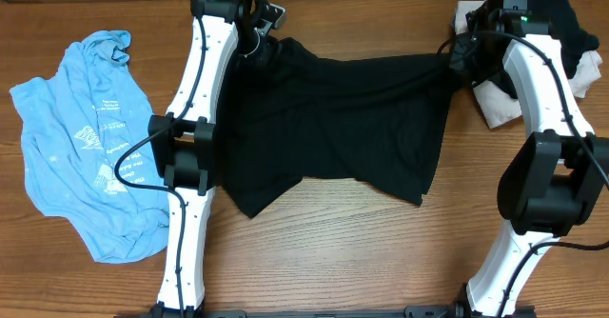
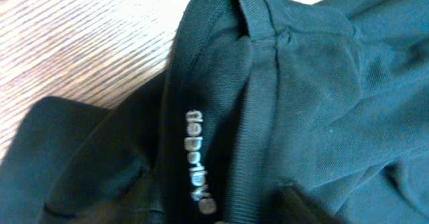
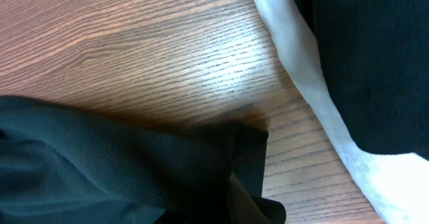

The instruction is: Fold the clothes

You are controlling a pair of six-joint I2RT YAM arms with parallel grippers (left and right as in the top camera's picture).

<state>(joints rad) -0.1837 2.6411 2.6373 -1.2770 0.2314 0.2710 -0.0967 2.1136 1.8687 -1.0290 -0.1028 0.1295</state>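
The black garment (image 1: 333, 118) lies spread on the counter (image 1: 362, 251) between the 2 arms. The right hand (image 1: 463, 56) is closed, pinching its right corner. The left hand (image 1: 259, 49) sits at its collar, and I cannot tell its grip. The light-blue T-shirt (image 1: 81, 147) lies crumpled to the left.
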